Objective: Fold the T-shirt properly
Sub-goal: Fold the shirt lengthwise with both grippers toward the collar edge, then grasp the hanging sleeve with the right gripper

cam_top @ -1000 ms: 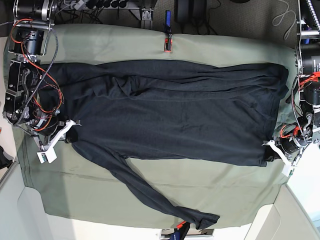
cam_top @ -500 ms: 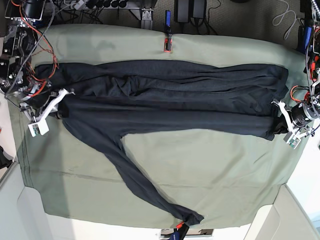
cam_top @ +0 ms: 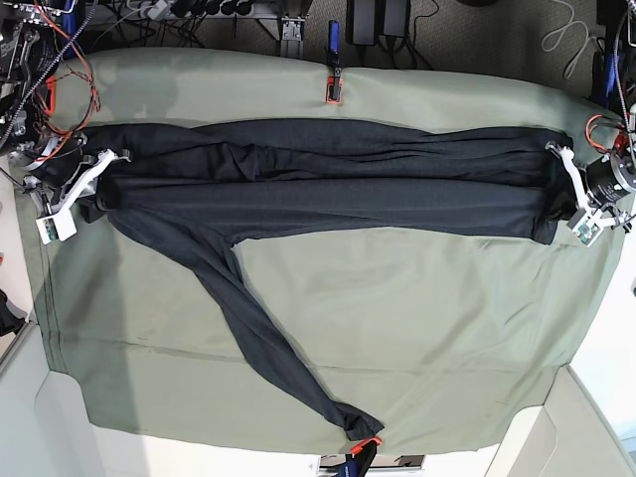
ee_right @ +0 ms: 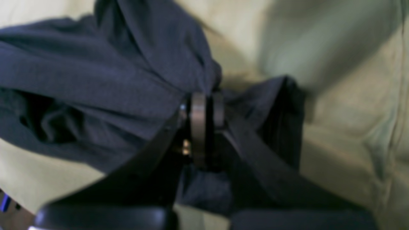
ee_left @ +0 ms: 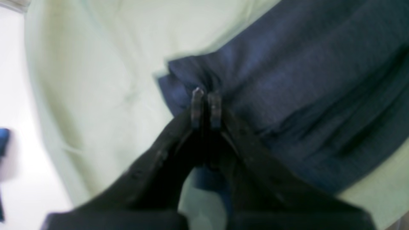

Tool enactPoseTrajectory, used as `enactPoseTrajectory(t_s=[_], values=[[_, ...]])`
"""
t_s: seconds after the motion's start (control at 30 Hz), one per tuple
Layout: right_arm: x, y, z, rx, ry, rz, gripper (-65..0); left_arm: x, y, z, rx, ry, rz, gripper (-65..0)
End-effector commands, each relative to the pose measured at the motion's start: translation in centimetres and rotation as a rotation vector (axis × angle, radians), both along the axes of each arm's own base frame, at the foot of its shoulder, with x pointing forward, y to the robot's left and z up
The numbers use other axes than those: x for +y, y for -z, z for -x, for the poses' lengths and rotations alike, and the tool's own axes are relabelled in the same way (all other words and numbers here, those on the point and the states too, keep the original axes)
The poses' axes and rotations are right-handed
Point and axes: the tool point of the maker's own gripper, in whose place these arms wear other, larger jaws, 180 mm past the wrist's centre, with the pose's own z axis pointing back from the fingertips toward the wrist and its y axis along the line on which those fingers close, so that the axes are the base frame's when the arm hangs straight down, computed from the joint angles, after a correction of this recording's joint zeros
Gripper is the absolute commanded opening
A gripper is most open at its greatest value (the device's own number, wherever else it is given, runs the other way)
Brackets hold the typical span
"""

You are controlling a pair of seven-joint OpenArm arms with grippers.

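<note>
Green table cloth [cam_top: 397, 328]; trailing T-shirt [cam_top: 328, 184] sleeve in base view and partly in right wrist view.

Sage-green table cloth [cam_top: 397, 328] covers whole work surface, wrinkled, edges drape over white table edge [cam_top: 60, 437]. Dark grey carpet floor [cam_top: 497, 40] along top of base view w/ cables [cam_top: 566, 40] + black boxes [cam_top: 378, 20]. Red/black clamp [cam_top: 335, 87] on far cloth edge. Lighting even, soft shadows

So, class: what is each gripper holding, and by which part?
Both hold the T-shirt: the left gripper pinches one end's edge, the right gripper pinches bunched fabric at the opposite end.
</note>
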Motion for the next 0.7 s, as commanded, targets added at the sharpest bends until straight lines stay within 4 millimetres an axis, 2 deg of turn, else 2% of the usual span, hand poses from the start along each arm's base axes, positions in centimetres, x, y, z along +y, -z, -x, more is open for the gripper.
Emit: enactPoseTrajectory(t_s=[0.0,0.07,0.13,0.17,0.23,0.3,0.5,0.67], values=[[-0.5,-1.1,-0.6,-0.037,0.002,0.009,-65.0,0.5,-1.3,-0.7,-0.032,0.004,-0.012,-65.0],[-0.3,-1.0,-0.4,-0.037,0.002,-0.002,-65.0,0.2,-0.7,-0.2,-0.021,0.002,-0.003,-64.8],[-0.1,-1.0,-0.4,-0.04,0.0,-0.021,-65.0,0.0,-0.6,-0.2,-0.02,-0.001,0.005,-59.7],[0.0,-1.1,-0.4,-0.041,0.002,-0.029,-59.1,0.0,-0.5,-0.2,-0.022,-0.002,0.007,-56.9],[0.1,-1.2,-0.6,-0.053,0.004,-0.035,-42.4,0.0,-0.6,-0.2,-0.023,-0.003,0.011,-51.7],[0.1,-1.4,-0.7,-0.066,0.007,-0.039,-33.3,0.0,-0.6,-0.2,-0.022,-0.003,0.01,-47.0],[0.7,-2.3,-1.3,-0.108,0.007,-0.088,-32.7,0.1,-0.1,0.4,0.031,-0.043,0.04,-33.2],[2.0,-5.7,-4.3,-0.246,0.01,-0.176,-32.7,-0.4,-0.4,0.4,0.033,-0.054,0.095,-33.2]])
